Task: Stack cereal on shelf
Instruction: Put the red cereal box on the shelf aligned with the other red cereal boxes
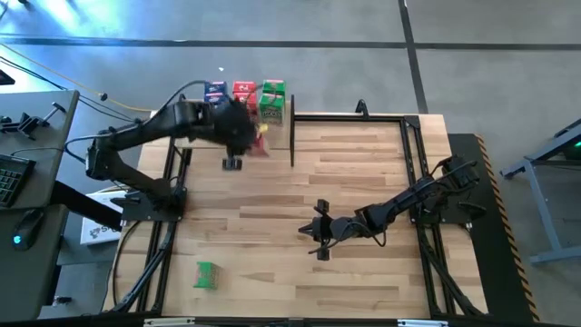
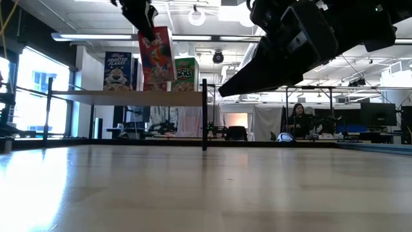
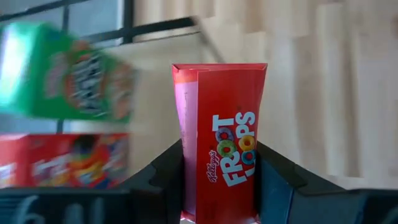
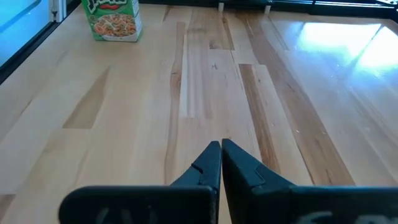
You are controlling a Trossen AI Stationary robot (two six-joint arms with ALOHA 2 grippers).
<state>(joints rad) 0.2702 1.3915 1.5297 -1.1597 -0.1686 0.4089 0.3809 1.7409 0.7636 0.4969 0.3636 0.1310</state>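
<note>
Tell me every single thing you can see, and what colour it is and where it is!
Red cereal box: one, red, held above the shelf by the left gripper.
Cereal boxes on the shelf: at least three; blue, red, green, standing in a row.
Green cereal box: one, green, alone on the table's near left part.
Shelf: one, light wood with black posts, at the table's far left.
Table: one, light wood.
Person: one, far back in the room.
Left gripper: shut on the red cereal box.
Right gripper: shut, empty, above mid-table.
</note>
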